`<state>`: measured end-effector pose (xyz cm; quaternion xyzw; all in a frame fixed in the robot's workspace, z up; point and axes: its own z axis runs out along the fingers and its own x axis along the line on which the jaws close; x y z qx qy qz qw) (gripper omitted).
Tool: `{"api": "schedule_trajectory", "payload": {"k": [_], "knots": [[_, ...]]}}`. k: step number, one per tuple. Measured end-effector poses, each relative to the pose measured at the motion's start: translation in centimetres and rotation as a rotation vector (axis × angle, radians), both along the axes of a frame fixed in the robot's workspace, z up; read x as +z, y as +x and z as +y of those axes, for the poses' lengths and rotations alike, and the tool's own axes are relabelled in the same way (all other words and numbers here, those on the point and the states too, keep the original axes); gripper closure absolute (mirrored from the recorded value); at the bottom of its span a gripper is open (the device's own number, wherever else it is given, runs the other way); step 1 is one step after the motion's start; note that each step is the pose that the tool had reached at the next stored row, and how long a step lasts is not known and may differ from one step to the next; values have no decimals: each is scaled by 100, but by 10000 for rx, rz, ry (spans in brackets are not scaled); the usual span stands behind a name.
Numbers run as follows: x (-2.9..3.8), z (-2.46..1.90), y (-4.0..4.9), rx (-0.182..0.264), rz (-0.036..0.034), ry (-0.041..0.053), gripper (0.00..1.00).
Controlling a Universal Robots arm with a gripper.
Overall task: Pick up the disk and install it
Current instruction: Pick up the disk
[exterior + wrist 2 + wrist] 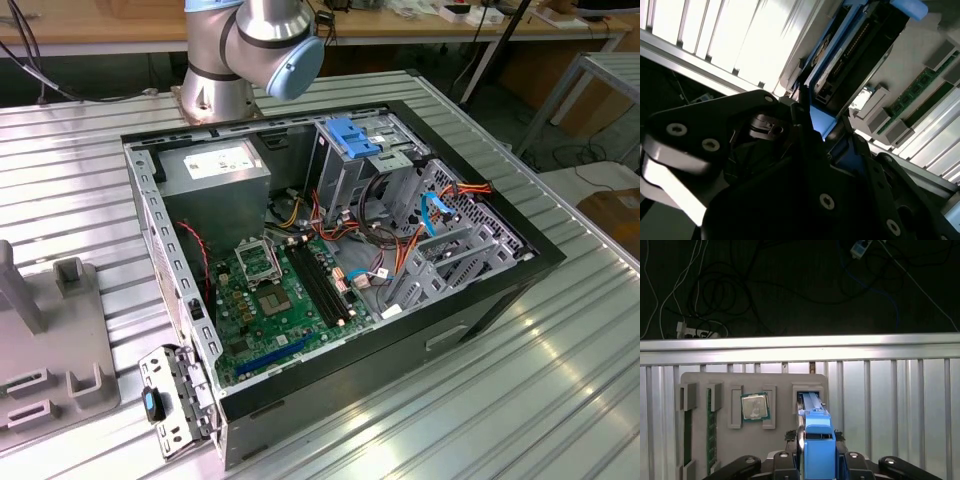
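The exterior view looked down from nearby on the open case (pixel 470 320), grey tray (pixel 55 330) at its 9 o'clock, while both wrist views peered closely past the gripper (pixel 818 434) (pixel 822 117) at the disk (pixel 812 402) (pixel 850 45) in that same tray.

Shows the grey arm (pixel 212 62) standing on its base in the exterior view, a blue-capped joint (pixel 296 64) turned sideways above it. Shows the black gripper (pixel 818 439) in the first wrist view, jaws closed from either side on the blue carrier of the disk (pixel 818 415), held edge-on between them.
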<state>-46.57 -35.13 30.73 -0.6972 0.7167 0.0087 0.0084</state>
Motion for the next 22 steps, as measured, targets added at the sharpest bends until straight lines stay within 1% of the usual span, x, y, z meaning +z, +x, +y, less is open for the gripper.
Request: {"api": "schedule_trajectory", "payload": {"k": [4,6,7,22], "knots": [[0,0,-1,36,0,0,63],[-4,0,-2,700,2,-1,63],[-5,0,-2,741,1,-2,63],[0,0,-5,744,-1,-2,63]]}}
